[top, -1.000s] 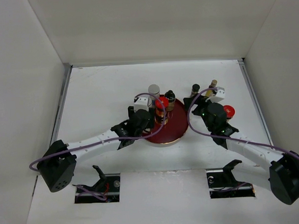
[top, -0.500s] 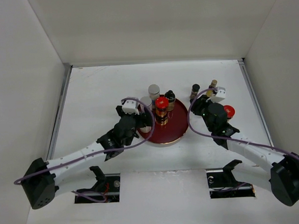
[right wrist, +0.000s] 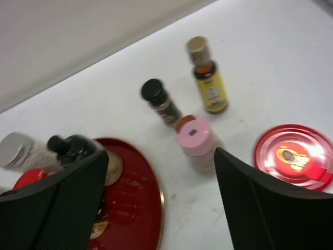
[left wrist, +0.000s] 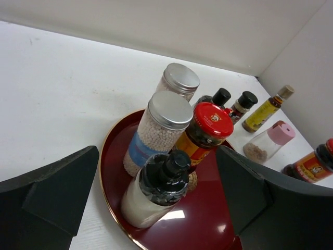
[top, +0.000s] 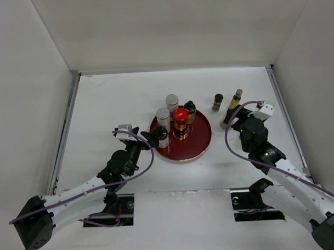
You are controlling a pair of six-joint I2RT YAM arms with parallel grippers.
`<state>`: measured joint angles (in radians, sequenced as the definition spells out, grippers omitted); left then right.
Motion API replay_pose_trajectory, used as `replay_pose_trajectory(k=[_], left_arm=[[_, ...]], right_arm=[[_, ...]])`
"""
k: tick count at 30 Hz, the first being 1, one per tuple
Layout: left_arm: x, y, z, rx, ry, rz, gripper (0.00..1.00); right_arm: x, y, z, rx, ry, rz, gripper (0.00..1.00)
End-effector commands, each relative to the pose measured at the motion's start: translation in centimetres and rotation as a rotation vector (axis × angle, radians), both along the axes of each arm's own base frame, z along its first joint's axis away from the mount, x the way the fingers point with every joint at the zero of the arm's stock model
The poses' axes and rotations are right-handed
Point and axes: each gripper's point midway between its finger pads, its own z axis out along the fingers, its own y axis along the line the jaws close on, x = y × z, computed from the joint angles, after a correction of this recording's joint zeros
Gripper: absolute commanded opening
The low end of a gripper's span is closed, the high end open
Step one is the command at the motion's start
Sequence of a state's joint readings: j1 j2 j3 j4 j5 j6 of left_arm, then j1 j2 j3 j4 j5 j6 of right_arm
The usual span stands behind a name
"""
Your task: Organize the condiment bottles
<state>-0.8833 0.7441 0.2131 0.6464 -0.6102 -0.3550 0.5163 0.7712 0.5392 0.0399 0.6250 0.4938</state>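
The round dark red tray [top: 195, 148] carries two silver-topped shakers [left wrist: 162, 130], a red-lidded jar [left wrist: 208, 127], a black-capped dark bottle [top: 189, 109] and a black-capped white bottle [left wrist: 153, 192]. My left gripper [left wrist: 156, 213] is open at the tray's left rim. The white bottle stands just right of its spread fingers and touches neither. Right of the tray, a dark bottle [right wrist: 160, 101], a yellow bottle [right wrist: 208, 80], a pink-capped shaker [right wrist: 195, 139] and a red-lidded jar [right wrist: 292, 155] stand on the table. My right gripper [right wrist: 161, 208] hangs open just short of the pink-capped shaker.
White walls enclose the table on the left, back and right. The right wall runs close to the yellow bottle [top: 236, 100] and my right arm [top: 278, 165]. The white table lies under the right gripper's left finger.
My left gripper has opened, left the black-capped white bottle on the tray's left side and drawn back to the left. The right arm has swung right and now covers the red-lidded jar from above.
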Motion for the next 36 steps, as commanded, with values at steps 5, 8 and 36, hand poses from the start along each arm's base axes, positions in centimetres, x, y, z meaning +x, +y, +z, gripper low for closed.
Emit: replay_pose_trajectory(k=[5,8,36], left_arm=[[0.4,0.2,-0.5,-0.114,0.012,0.006,1.0],[0.4,-0.1,-0.6,-0.137,0.025,-0.016,1.0],[0.5,-0.4,-1.3,-0.155,0.058,-0.047,1.0]], right_arm=[[-2.0,-8.6,-1.2,-0.152,0.187,-0.35,0.95],[-1.8,-10.0,-2.7,-0.18,0.245,-0.407,0.97],[0.1,-9.5,-9.3,-0.073,0.38,-0.327,0.7]])
